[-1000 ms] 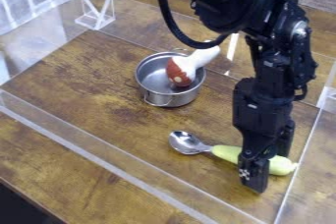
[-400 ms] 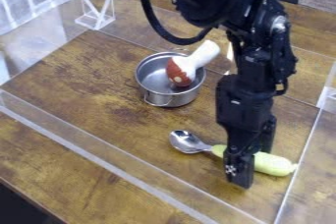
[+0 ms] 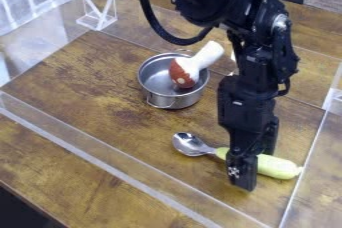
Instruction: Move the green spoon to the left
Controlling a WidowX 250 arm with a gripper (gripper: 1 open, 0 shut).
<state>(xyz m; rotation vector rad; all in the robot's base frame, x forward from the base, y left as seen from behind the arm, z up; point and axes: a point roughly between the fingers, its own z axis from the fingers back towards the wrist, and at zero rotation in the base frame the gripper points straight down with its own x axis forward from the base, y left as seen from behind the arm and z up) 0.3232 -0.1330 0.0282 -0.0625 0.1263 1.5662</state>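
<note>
1. We see the green spoon lying flat on the wooden table, near the front right corner. Its shiny bowl points left and its yellow-green handle runs off to the right.

2. Our gripper hangs straight down over the handle, just right of the bowl. Its dark body hides the middle of the handle, so we cannot tell whether the fingertips touch it or the table.

3. The jaws stand wide apart and nothing is held. We judge that they are placed to straddle the handle, the thickest part and the easiest to pinch.

4. The spoon has not been shifted yet; the grasp comes first, then the carry to the left.

5. A steel pot sits behind and to the left, well apart from the spoon, with a white-stemmed toy mushroom leaning in it. It is no part of the job, so we reckon the path should pass in front of it.

6. A clear plastic wall edges the table; the bare wood left of the spoon offers room to set it down.
</note>
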